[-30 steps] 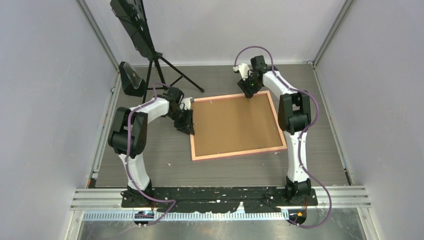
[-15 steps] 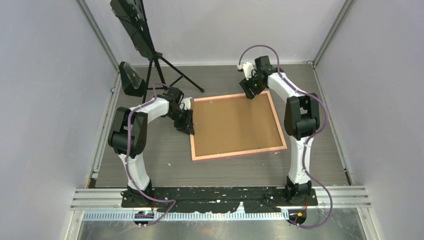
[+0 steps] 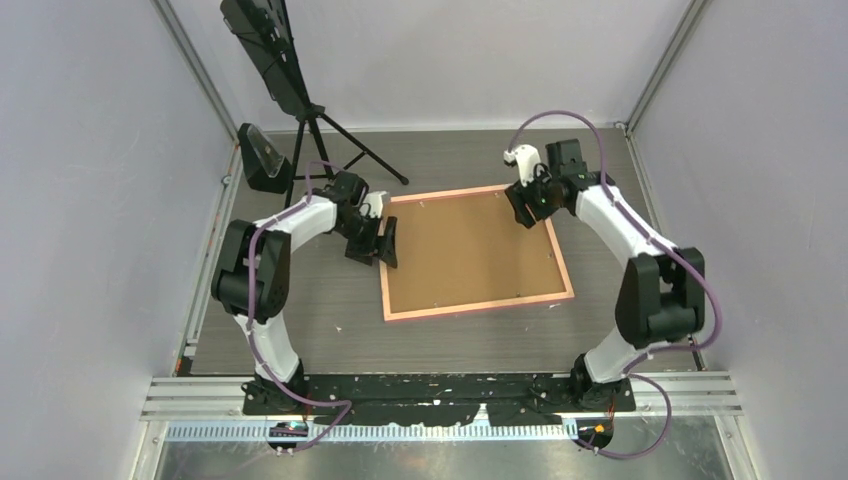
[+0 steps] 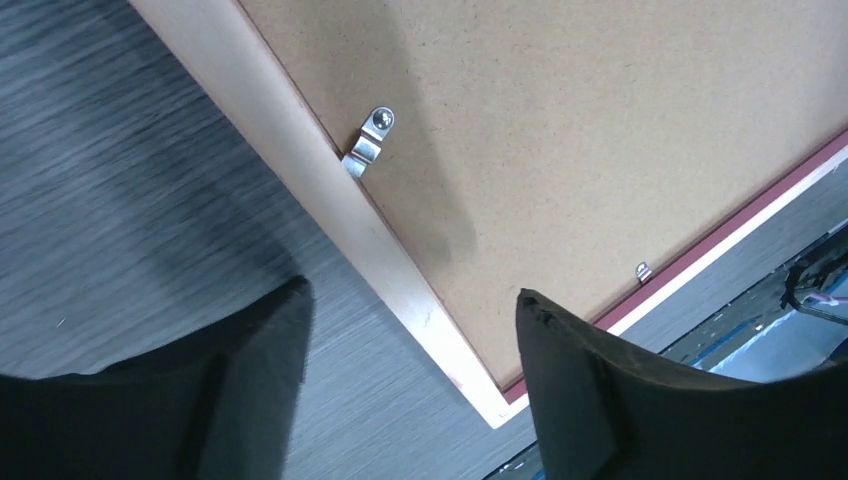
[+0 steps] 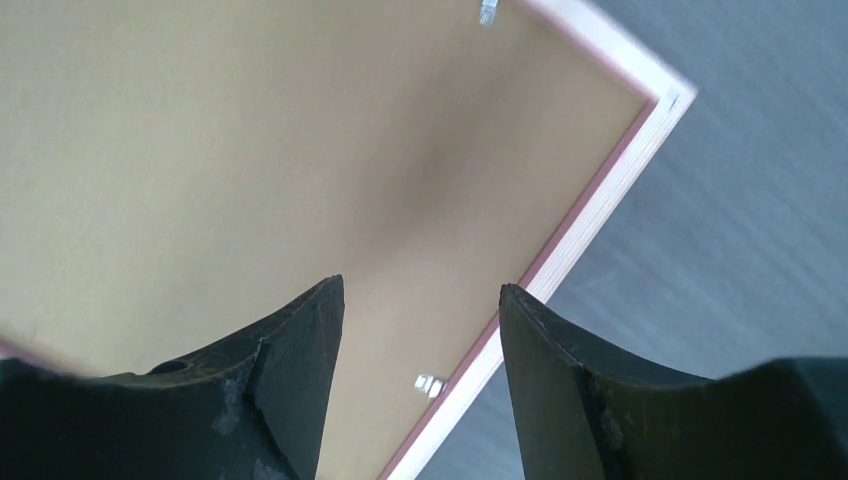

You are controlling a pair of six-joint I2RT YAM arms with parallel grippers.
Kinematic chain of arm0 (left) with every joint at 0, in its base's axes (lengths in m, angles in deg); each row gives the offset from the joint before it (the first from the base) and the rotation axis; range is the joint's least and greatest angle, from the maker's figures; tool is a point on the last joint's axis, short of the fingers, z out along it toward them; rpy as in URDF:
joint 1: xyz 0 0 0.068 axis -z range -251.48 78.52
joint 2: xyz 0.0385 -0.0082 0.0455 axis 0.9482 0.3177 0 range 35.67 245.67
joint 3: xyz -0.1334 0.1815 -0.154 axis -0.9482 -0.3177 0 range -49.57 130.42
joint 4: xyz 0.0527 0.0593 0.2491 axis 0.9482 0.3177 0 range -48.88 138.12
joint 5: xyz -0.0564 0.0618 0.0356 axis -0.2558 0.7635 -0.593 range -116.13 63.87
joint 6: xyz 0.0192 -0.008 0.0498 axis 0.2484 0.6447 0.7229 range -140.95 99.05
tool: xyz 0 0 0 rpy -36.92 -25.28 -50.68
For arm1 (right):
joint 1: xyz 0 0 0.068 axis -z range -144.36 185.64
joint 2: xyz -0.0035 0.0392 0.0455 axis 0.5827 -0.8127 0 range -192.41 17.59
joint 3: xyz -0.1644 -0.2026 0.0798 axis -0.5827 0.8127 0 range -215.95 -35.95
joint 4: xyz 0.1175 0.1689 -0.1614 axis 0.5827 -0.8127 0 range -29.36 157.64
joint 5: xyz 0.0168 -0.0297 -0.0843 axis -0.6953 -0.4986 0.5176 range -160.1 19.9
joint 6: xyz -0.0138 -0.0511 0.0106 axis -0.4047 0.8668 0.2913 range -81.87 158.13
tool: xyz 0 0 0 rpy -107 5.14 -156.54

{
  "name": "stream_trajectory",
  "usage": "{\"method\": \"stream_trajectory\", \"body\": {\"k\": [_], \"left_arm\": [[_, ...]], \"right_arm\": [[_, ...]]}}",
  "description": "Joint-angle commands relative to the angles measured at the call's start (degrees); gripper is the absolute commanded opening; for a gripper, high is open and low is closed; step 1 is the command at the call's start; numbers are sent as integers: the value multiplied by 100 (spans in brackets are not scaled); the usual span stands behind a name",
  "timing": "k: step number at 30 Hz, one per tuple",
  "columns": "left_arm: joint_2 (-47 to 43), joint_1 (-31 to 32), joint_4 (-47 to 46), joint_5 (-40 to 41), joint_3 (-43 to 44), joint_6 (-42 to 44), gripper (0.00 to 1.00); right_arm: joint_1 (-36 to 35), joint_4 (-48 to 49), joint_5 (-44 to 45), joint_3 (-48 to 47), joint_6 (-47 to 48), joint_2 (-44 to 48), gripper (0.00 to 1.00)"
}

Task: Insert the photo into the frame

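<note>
The frame (image 3: pixel 478 305) lies face down on the table (image 3: pixel 300 335), brown backing board (image 3: pixel 470 250) seated in it, the photo unseen and likely beneath; your left gripper (image 4: pixel 410 300) and right gripper (image 5: pixel 420 285) hover over its edges, jaws apart and empty, clips (image 4: pixel 368 147) perhaps yet to fasten.

I can't read any text, label, brand or number in any of the three views. If the dark device on the tripod (image 3: pixel 262 50) at the back carries markings, it's too small for me to make them out.
</note>
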Motion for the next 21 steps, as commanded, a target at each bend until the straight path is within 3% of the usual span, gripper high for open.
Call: {"method": "stream_trajectory", "body": {"k": [1, 10, 21], "left_arm": [[-565, -5, -17, 320, -47, 233, 77], [-1424, 210, 28, 545, 40, 685, 84], [-2085, 1890, 402, 1060, 116, 2136, 85]], "right_arm": [[26, 46, -5, 850, 69, 1027, 65], [56, -330, 272, 2209, -246, 3130, 65], [389, -348, 190, 3123, -523, 4532, 66]]}}
